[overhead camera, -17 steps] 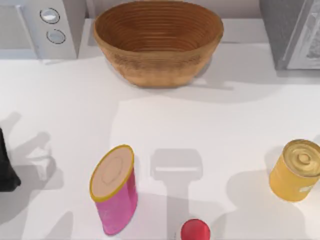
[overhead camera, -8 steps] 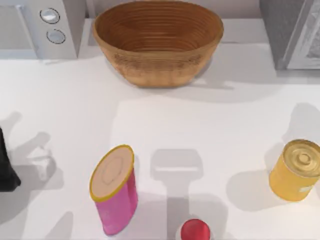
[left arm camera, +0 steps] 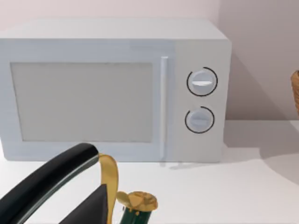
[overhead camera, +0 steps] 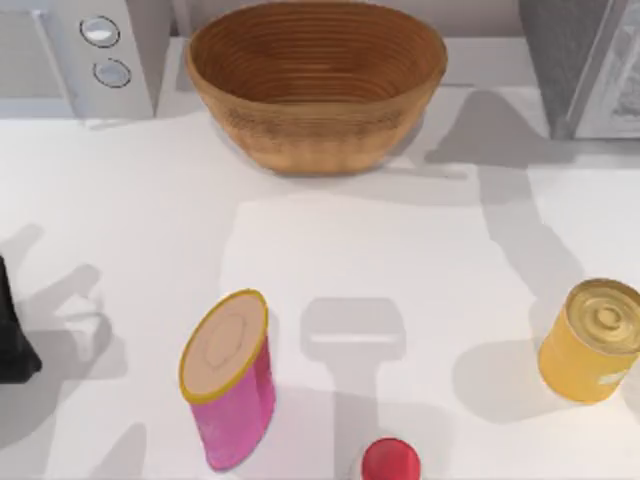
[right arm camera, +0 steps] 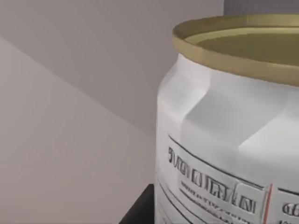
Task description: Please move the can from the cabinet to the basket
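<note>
The woven wicker basket (overhead camera: 316, 85) stands at the back of the white counter (overhead camera: 330, 250), midway across, between a white microwave (overhead camera: 95, 55) at the back left and a grey cabinet (overhead camera: 585, 65) at the back right. At the counter's front edge is a small red round top (overhead camera: 390, 461); I cannot tell whether it is the can. To its left stands a pink, yellow-rimmed canister (overhead camera: 230, 392), tilted, and well off to the right a squat gold tin (overhead camera: 593, 340). The right wrist view looks from very close at a gold-rimmed tin with a white printed label (right arm camera: 224, 140). The left arm (overhead camera: 10, 340) is parked at the counter's left edge, its wrist view facing the microwave's door and two dials. Whether the left tool or the right tool is released or clenched, I cannot tell.
</note>
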Motion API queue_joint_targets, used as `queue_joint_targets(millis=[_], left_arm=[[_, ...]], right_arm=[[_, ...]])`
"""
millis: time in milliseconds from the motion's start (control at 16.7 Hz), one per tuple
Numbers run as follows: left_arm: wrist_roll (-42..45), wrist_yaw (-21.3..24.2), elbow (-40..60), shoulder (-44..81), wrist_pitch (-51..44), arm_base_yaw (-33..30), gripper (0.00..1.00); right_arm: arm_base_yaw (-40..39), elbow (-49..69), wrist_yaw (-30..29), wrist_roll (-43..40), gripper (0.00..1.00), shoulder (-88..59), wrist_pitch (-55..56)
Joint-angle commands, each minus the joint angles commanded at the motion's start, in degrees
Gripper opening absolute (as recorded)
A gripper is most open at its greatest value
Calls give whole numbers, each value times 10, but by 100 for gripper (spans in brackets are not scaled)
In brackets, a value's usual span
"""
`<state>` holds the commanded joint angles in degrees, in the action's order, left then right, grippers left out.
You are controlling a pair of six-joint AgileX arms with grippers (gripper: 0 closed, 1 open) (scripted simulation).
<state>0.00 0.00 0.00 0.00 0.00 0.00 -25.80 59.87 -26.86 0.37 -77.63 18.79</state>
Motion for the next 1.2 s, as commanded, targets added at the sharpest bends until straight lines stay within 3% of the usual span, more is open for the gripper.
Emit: queue_joint_targets(millis=[300,540,1200], left_arm=[[0,0,0,0,0,0,100],[0,0,0,0,0,0,100],[0,0,0,0,0,0,100]], right_arm=[[-89,210,-92,3,0,-292,64],[-138,325,-141,5,0,-446,101],[-149,386,-156,5,0,-524,111]])
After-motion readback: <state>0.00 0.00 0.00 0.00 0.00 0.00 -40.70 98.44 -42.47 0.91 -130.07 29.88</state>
